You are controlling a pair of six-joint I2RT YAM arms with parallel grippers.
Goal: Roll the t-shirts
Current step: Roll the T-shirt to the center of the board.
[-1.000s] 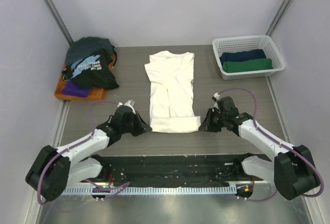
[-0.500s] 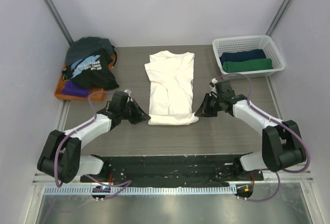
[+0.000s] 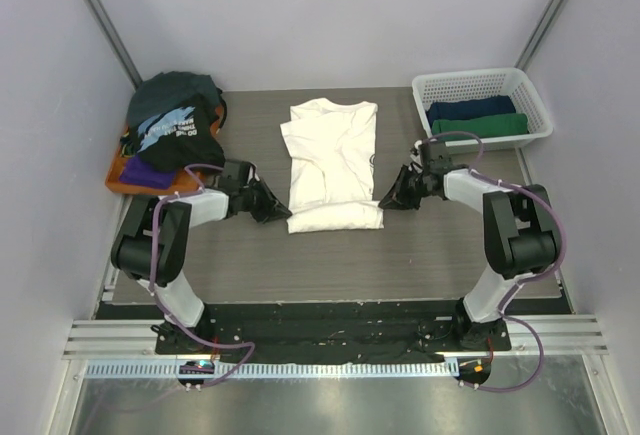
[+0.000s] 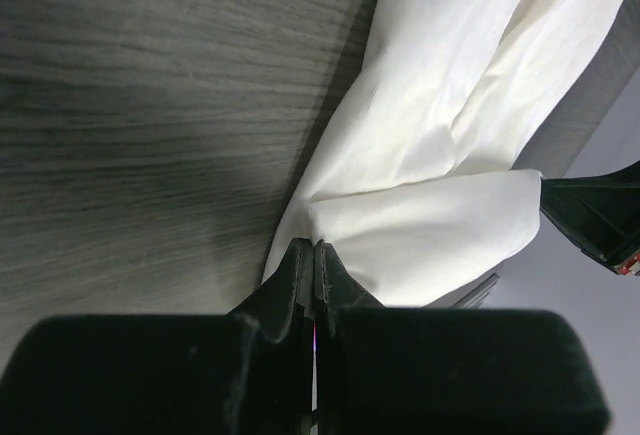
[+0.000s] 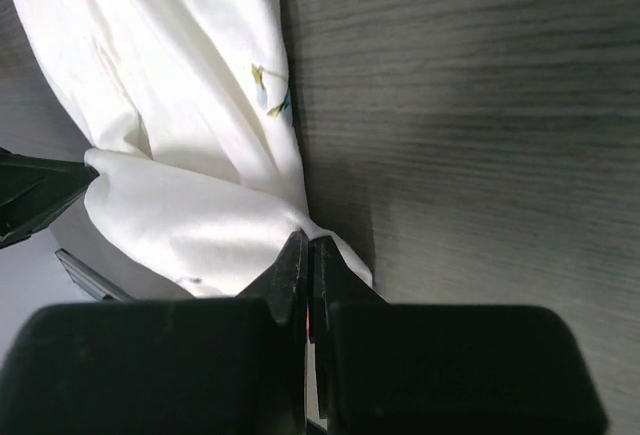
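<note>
We are at the first turn of the roll on the cream-white t-shirt (image 3: 330, 155), which lies folded into a long strip at the middle of the counter (image 3: 330, 265), collar end toward 12 o'clock. Its rolled end (image 3: 335, 217) sits at 6 o'clock, a low, soft fold lying across the strip.

To do this step well, we should move both ends of the fold toward 12 o'clock at the same pace. That way the roll stays square to the strip and does not cone. We judge that a little outward tension, toward 9 and 3 o'clock, would flatten the wrinkles in the cloth ahead. Staying low on the counter should make the roll tight.

The left gripper (image 3: 275, 207) is at the 9 o'clock end of the fold. In its wrist view the jaws are clenched, with the cloth's corner pinched at the tips. The right gripper (image 3: 390, 198) mirrors it at the 3 o'clock end, also clenched on the fold's corner.

A pile of unrolled tees (image 3: 175, 130) waits on the orange tray (image 3: 125, 183) at 10 o'clock. A navy tee (image 3: 470, 110) and a green tee (image 3: 480, 127) lie rolled in the white basket (image 3: 470, 79) at 2 o'clock.
</note>
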